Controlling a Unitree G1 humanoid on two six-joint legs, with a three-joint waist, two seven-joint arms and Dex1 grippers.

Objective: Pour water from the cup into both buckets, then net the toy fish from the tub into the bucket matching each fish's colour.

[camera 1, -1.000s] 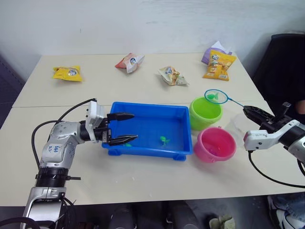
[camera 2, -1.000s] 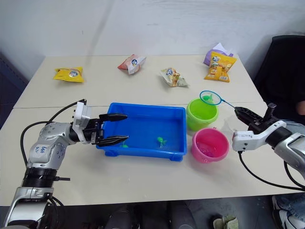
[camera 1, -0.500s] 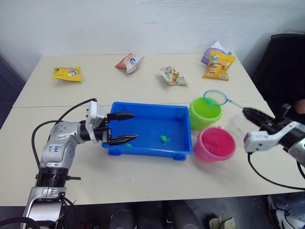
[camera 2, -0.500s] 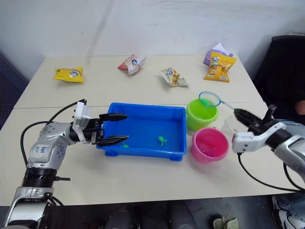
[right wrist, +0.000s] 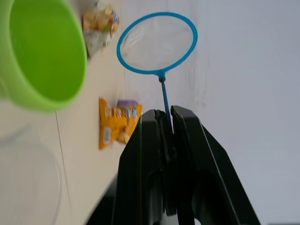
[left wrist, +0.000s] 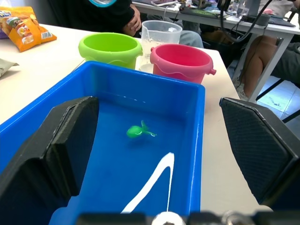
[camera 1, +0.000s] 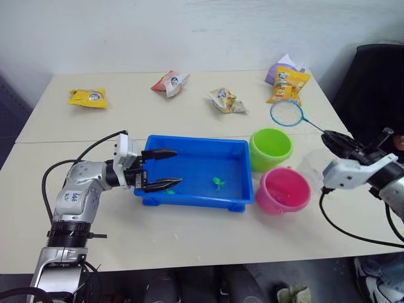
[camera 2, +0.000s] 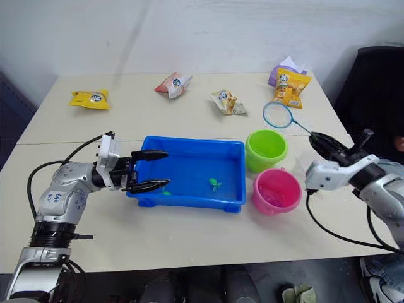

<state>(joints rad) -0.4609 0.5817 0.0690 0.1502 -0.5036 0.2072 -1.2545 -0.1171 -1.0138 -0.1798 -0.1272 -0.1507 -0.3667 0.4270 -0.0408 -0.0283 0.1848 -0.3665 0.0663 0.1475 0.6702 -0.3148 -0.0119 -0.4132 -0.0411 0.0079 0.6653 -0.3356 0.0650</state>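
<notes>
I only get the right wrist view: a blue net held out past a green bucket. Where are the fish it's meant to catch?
Observer: Two green toy fish lie in the blue tub, which sits to the robot's left of the green bucket. Your net is nowhere near them.
Operator: Is there only that one bucket?
Observer: No, a pink bucket stands beside the green one, nearer the robot.
Operator: And what is the other arm doing?
Observer: The left tool is open, with its two fingers reaching over the tub's left end.
</notes>
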